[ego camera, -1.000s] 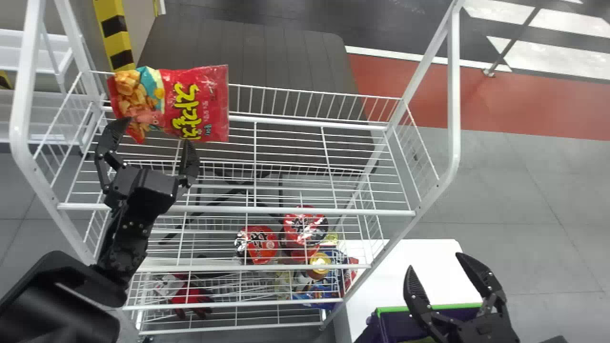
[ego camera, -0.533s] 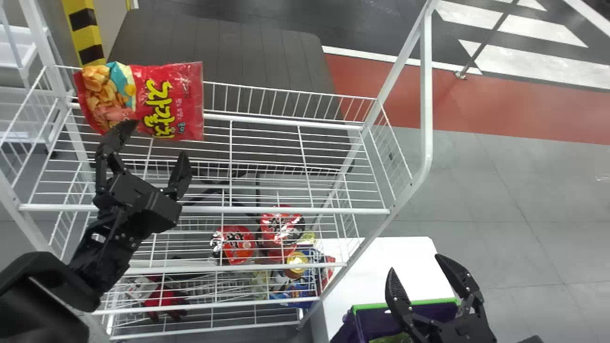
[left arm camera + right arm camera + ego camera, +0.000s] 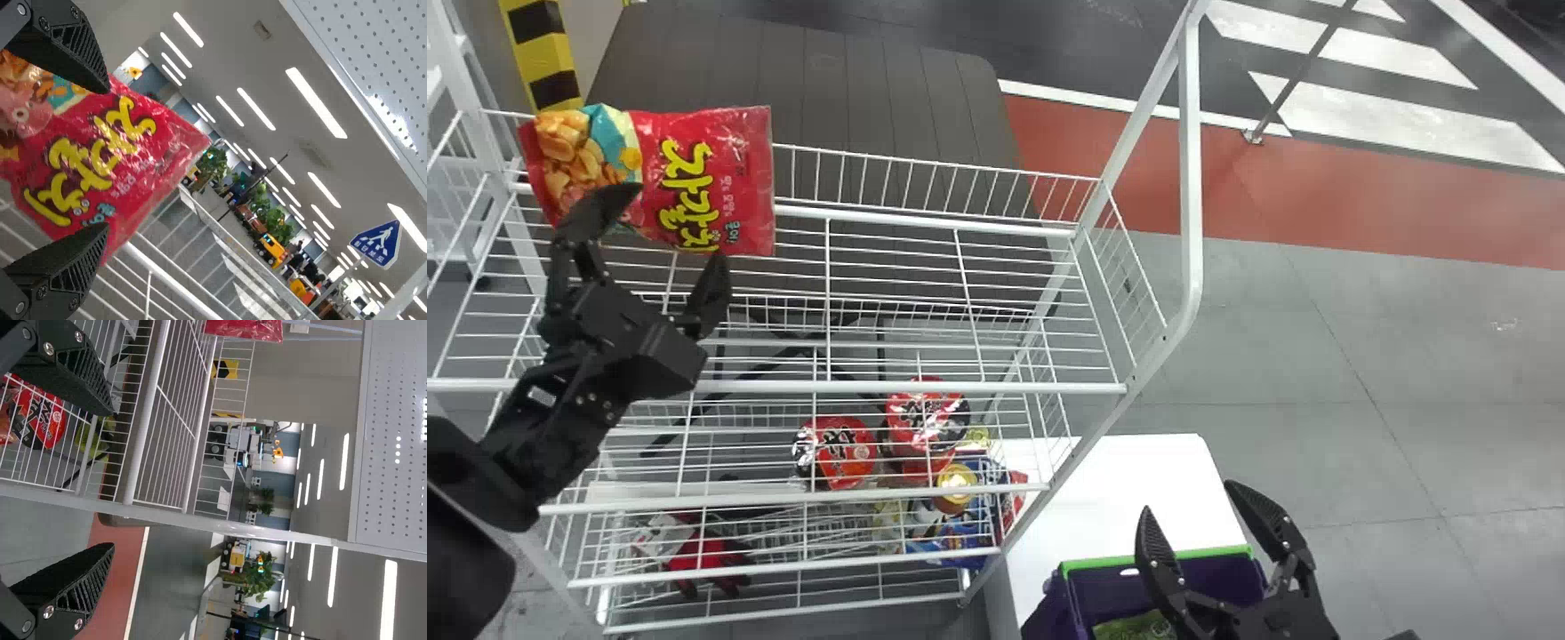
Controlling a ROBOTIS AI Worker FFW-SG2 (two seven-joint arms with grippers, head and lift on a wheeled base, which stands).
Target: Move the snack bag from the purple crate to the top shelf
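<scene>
Clearly, left pincer (image 3: 678, 221) wide apart near snack bag (image 3: 725, 164), right pincer (image 3: 1188, 496) apart by purple crate (image 3: 1107, 591)

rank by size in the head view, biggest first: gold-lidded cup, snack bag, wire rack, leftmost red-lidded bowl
Wire rack
Snack bag
Leftmost red-lidded bowl
Gold-lidded cup

Left tool (image 3: 676, 220) and right tool (image 3: 1187, 496), 2 in all: black, with ribbed fingers. Snack bag (image 3: 738, 151), at the left tool: red, yellow lettering, teal patch. Top shelf (image 3: 916, 388), below the left tool: white grid. Column (image 3: 550, 55), beyond the left tool: yellow, black bands. Purple crate (image 3: 1223, 576), below the right tool: green rim (image 3: 1103, 562). Counter (image 3: 1112, 480), beside the right tool: white.
</scene>
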